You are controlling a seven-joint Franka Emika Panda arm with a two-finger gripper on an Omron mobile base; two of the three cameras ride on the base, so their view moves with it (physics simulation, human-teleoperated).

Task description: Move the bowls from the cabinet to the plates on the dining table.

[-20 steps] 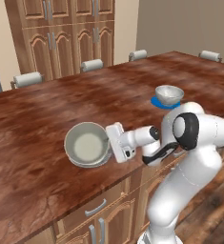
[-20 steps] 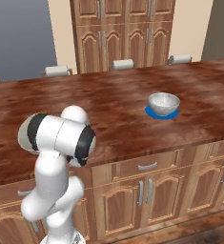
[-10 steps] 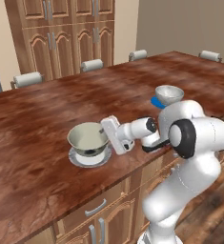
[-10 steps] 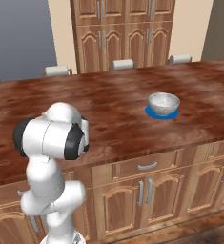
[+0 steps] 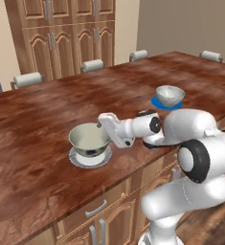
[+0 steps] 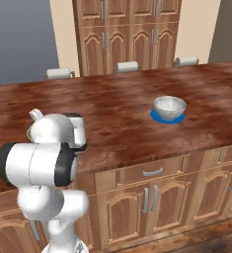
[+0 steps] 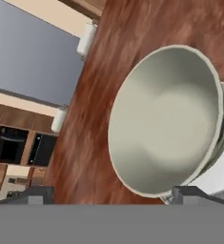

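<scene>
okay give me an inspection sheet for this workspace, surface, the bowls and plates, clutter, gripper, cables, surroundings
Surface: long glossy reddish-brown wooden dining table, top bare apart from the job's things.
Job's things: grey-green bowl with cream inside sits upright on the white-grey round plate near the table's front edge; pale grey speckled bowl sits on the bright blue plate farther along.
Clutter: nothing seen.
Gripper: two-finger gripper open, at the grey-green bowl's rim; whether a finger touches it cannot be told.
Cables: nothing seen.
Surroundings: tall brown wooden cupboards behind the table; pale chair backs along its far side; drawers and panelled doors below the top.
</scene>
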